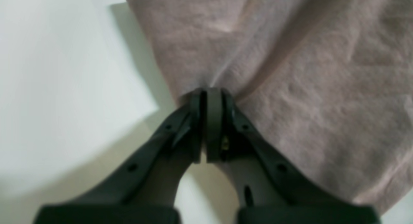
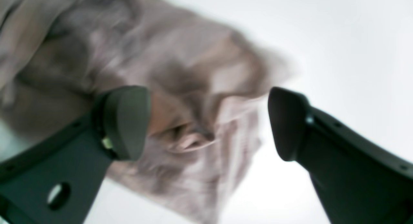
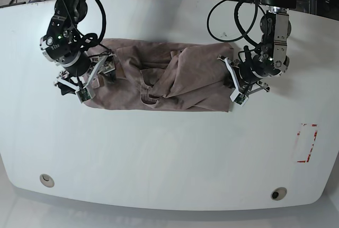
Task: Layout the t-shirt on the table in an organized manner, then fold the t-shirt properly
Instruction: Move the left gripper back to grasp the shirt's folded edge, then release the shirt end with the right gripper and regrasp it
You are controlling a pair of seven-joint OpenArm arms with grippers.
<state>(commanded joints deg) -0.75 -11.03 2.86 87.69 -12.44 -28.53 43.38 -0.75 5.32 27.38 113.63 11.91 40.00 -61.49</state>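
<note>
Left wrist view: left gripper (image 1: 211, 98) pinched tight on the t-shirt (image 1: 290, 72) hem; right wrist view: right gripper (image 2: 208, 121) gapes wide, empty, above bunched cloth. Best pull outward, low, evenly.

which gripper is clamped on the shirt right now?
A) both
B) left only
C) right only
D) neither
B: in the left wrist view the left gripper is pinched shut on the shirt edge, while in the right wrist view the right gripper is wide open above the cloth.
</note>
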